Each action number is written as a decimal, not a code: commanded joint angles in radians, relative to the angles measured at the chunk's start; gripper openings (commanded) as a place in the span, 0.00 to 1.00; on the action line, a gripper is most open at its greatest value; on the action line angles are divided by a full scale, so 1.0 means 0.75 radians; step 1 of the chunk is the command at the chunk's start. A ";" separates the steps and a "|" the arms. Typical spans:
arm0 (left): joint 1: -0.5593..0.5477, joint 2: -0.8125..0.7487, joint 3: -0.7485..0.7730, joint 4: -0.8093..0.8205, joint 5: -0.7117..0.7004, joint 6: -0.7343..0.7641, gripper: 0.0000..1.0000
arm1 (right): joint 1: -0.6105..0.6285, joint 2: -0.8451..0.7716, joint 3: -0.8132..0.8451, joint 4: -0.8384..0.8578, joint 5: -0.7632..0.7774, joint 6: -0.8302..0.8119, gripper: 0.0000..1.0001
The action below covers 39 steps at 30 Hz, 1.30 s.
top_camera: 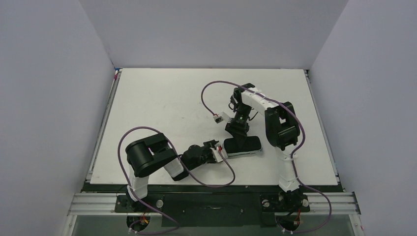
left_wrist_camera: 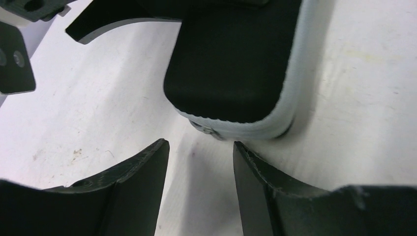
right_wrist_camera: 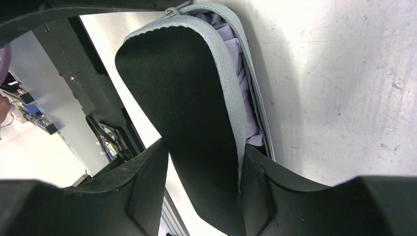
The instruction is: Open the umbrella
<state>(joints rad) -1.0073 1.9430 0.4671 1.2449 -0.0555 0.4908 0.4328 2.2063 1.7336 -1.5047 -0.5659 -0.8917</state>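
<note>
Clamping the umbrella's zip case, the right hand (right_wrist_camera: 204,147) gripped it; the left hand (left_wrist_camera: 200,145) gaped open just before it.

White scuffed table (top_camera: 162,98) (brightly lit) between pale walls (top_camera: 44,98)

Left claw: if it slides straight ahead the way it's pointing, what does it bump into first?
Probably the umbrella's zip case, a flat black fabric bundle with a pale grey rim. Its rounded end lies straight ahead of the left claw, its jaws open and empty; the gap is hard to judge.
</note>
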 commanded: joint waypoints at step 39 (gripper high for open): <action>-0.011 0.024 0.054 -0.201 0.201 0.065 0.32 | 0.023 0.085 -0.012 0.071 -0.029 -0.112 0.00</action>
<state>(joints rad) -1.0096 1.9709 0.5449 1.1664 -0.0013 0.5419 0.4515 2.2227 1.7081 -1.5776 -0.5327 -0.9520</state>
